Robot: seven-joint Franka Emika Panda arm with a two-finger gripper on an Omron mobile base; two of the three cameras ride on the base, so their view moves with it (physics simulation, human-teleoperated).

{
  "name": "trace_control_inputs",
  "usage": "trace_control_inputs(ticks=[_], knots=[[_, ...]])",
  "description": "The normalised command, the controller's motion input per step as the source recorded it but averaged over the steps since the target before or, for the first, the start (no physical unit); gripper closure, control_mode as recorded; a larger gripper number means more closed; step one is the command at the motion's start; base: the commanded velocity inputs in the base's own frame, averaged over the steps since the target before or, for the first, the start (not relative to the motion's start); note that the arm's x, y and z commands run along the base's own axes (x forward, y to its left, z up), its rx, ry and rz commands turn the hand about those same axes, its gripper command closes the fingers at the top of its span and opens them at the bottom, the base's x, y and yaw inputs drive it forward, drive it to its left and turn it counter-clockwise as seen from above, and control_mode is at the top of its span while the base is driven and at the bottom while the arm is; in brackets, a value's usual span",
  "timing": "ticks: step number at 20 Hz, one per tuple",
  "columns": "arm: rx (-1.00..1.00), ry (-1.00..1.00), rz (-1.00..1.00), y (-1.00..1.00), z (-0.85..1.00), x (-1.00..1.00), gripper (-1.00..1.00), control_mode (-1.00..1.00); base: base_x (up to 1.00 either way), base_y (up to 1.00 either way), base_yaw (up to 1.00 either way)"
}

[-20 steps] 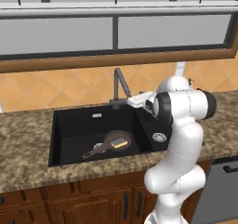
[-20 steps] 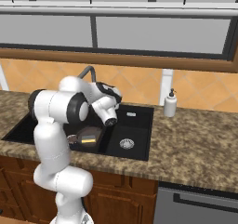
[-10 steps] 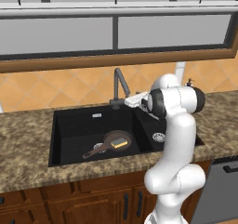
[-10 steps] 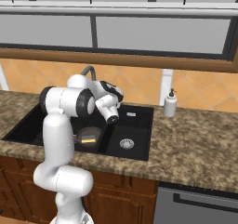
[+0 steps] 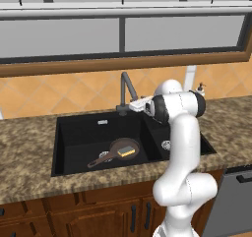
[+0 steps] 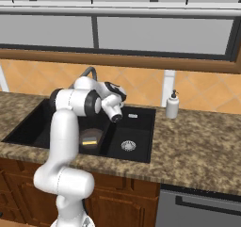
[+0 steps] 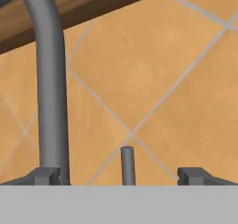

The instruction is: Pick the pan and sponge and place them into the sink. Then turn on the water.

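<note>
The dark brown pan [image 5: 118, 149] lies in the large basin of the black sink [image 5: 78, 133], with the yellow sponge [image 5: 129, 152] resting inside it. In the right base view the pan and the sponge [image 6: 90, 137] show past my arm. My gripper [image 5: 133, 105] is held level at the foot of the dark grey faucet [image 5: 125, 88], over the sink's back rim. In the hand view the gripper [image 7: 118, 175] is open, with the faucet's thin upright lever [image 7: 127, 165] between its fingertips [image 7: 44, 175] and the faucet neck [image 7: 49, 79] just left of it. No water shows.
A white soap dispenser [image 5: 200, 89] stands on the granite counter [image 5: 29, 157] right of the sink, also seen as the dispenser [image 6: 172, 104] in the right base view. An orange tiled wall [image 7: 162, 79] rises close behind the faucet. A dishwasher front [image 6: 202, 207] sits below at the right.
My arm has swung left and carried the open gripper closer to the faucet's base. Pan and sponge have stayed put in the sink.
</note>
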Motion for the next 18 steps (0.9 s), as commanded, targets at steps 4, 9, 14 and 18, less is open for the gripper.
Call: trace_control_inputs(ticks=[4,9,14,18], knots=[[0.0,0.01,0.0,0.0,-0.21,0.49,-1.0,-1.0,0.0,0.0,0.0],[0.0,0.0,0.0,0.0,-0.15,0.44,-1.0,-1.0,0.0,0.0,0.0],[0.0,0.0,-0.06,-0.11,-0.11,0.15,-1.0,-1.0,0.0,0.0,0.0],[0.0,-0.03,-0.13,-0.42,-0.12,0.0,-1.0,-1.0,0.0,0.0,0.0]])
